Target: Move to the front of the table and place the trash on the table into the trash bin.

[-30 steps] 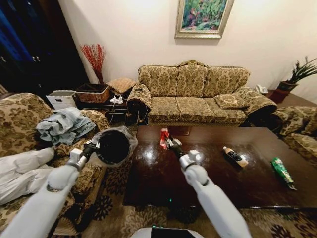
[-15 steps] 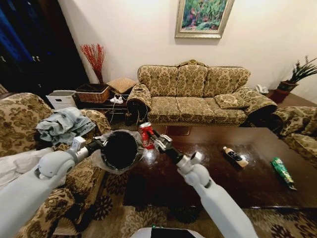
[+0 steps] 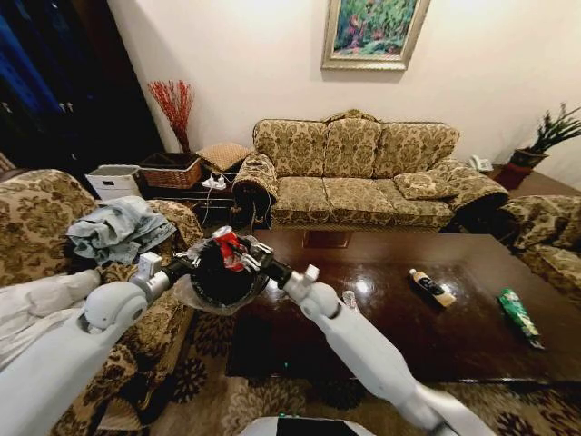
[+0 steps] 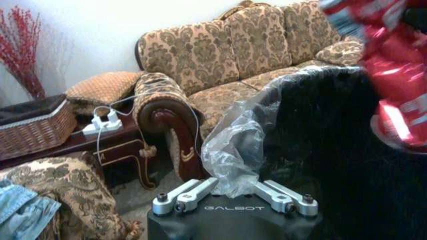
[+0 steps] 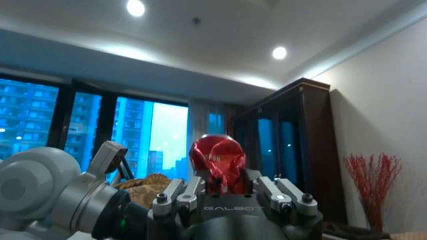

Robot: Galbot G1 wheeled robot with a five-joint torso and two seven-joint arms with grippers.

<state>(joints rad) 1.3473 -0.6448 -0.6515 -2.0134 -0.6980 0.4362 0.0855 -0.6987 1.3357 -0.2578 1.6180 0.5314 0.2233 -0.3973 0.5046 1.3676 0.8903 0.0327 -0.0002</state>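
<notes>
Over trash bin (image 3: 218,277), red can (image 3: 227,248) in right hand (image 3: 241,256)

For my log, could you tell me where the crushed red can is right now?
The crushed red can is clamped in the right gripper, over the mouth of the trash bin that the left gripper holds.

Table (image 3: 472,318) glossy dark wood; trash bin (image 3: 221,275) liner crinkly clear plastic; crushed red can (image 3: 227,249) shiny metal.

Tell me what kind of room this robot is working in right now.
Most likely a home living room: a patterned sofa stands against the wall beneath a framed painting, with a dark wood coffee table in front of it and a matching armchair to the side.
</notes>
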